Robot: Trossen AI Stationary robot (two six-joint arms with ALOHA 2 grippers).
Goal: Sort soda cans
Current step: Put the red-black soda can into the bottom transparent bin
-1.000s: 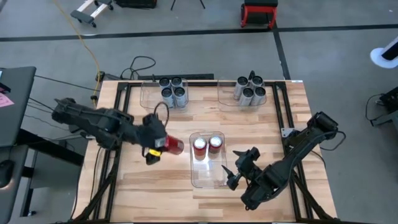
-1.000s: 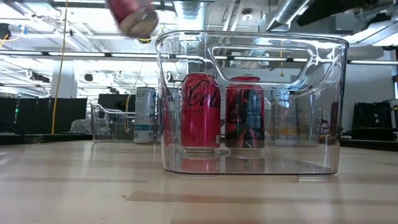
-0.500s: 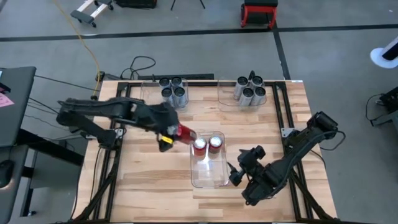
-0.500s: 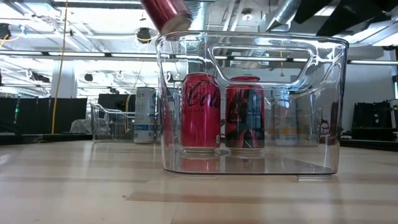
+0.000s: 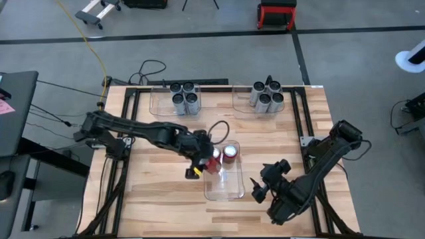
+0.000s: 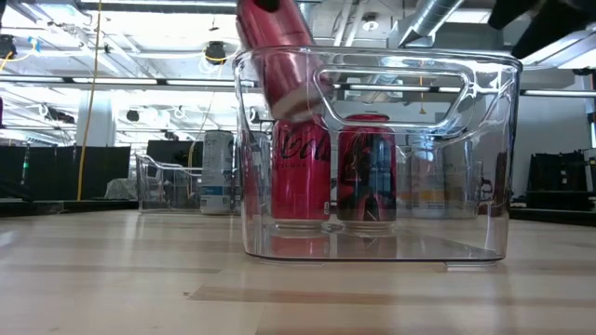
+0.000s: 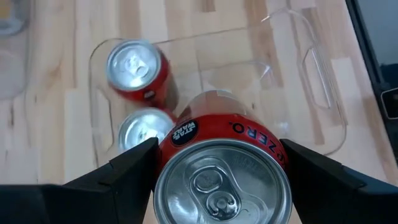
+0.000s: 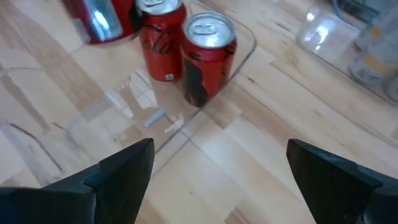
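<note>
A red soda can point(image 7: 222, 173) with a silver top and a "ZERO" label sat clamped between the fingers of the left gripper point(image 5: 204, 158), tilted over the rim of the clear centre bin point(image 5: 223, 189) at the middle of the high view. In the low view the held can point(image 6: 279, 65) leaned partway into the bin's upper left, above two upright red cans point(image 6: 301, 167) standing side by side on its floor; from above, those cans point(image 5: 230, 153) occupied the bin's upper end. The right gripper point(image 5: 265, 186) waited at lower right of the high view, just beside the bin, its fingers spread apart. Silver-grey cans point(image 5: 184, 97) clustered in a clear bin point(image 5: 159, 101) at upper left of the bench point(image 5: 166, 192), and silver-grey cans point(image 5: 267, 95) in another bin point(image 5: 240, 99) at upper right. The bench was pale wood planking on a black frame. Around it lay grey floor with a yellow cable point(image 5: 93, 46) and a red stool point(image 5: 276, 13); the low view showed ceiling ducts and strip lights.
</note>
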